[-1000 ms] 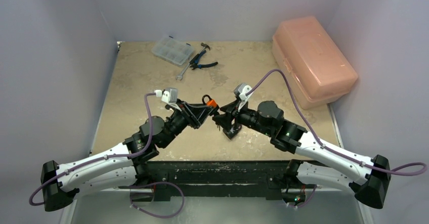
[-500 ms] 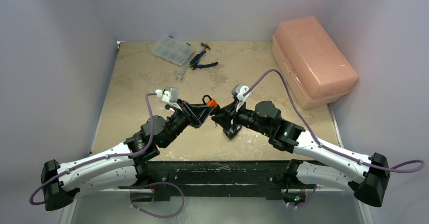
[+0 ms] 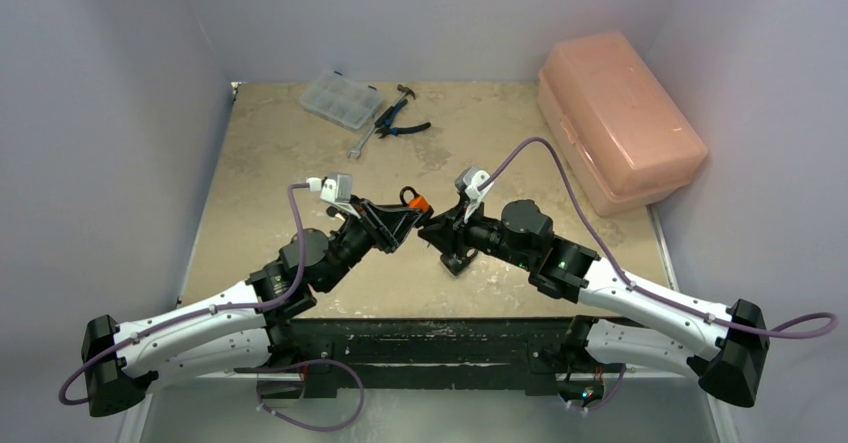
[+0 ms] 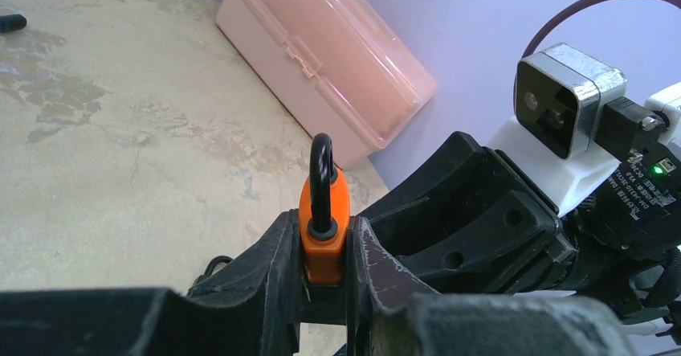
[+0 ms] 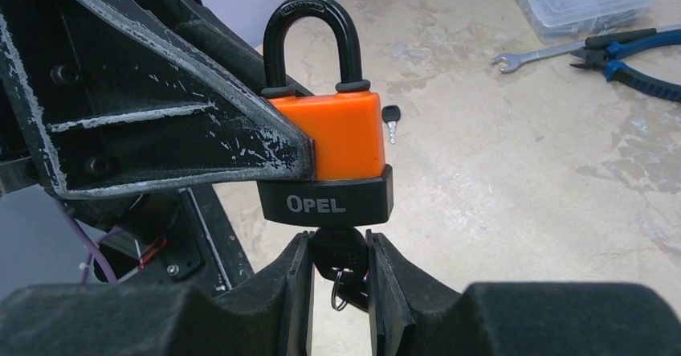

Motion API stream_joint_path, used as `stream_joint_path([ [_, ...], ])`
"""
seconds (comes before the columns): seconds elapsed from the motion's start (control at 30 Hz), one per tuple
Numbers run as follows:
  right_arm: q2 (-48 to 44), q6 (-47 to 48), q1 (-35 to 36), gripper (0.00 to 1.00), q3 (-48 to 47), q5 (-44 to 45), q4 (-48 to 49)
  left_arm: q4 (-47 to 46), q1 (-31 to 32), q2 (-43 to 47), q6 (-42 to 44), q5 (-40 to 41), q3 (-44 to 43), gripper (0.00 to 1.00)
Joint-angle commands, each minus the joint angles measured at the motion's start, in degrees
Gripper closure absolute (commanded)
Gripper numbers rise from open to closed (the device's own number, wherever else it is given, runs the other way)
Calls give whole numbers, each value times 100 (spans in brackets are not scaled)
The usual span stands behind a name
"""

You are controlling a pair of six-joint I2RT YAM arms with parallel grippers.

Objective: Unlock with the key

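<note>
Biggest worry: the padlock [image 5: 345, 131]. My left gripper [image 4: 324, 243] clamps its orange body and holds it above mid-bench, shackle up and closed. Only the flat sides are pinched, so when I twist, the body may rotate in that grip instead of the cylinder turning.

Next: the key [image 5: 340, 259]. My right gripper [image 5: 339, 247] has narrowed onto its black head, which sits under the lock's black base and appears seated in the keyway. The head is small. If my wrist is off the keyway's axis, the key could bind or slip between my fingers. The ring dangling below might snag.

Room: plain lavender walls [image 3: 400, 13] on three sides. The bench [image 3: 300, 163] is tan and blotchy. Far right is a pink case [image 3: 620, 113]; at the back, just left of centre, a clear organizer [image 3: 342, 99], pliers [image 3: 400, 123] and a wrench [image 3: 362, 143]. What looks like a second small key [image 5: 390, 121] lies on the bench beyond the lock.
</note>
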State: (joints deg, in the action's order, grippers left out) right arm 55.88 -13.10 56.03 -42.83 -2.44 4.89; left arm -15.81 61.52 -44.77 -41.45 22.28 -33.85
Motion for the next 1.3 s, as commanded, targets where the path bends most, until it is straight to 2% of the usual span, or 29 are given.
stream_joint_path([
  [0.0,17,-76,13,94,-165,162,171,-642,-1,113,-144,-22,11,100],
  [0.07,20,-87,13,100,-152,131,192,-627,-3,126,-144,-22,30,100],
  [0.47,-235,-161,13,100,71,-400,545,-504,-7,423,57,-324,87,100],
  [1.27,-500,-487,4,100,114,-1189,1045,-452,-8,693,562,-1664,17,100],
])
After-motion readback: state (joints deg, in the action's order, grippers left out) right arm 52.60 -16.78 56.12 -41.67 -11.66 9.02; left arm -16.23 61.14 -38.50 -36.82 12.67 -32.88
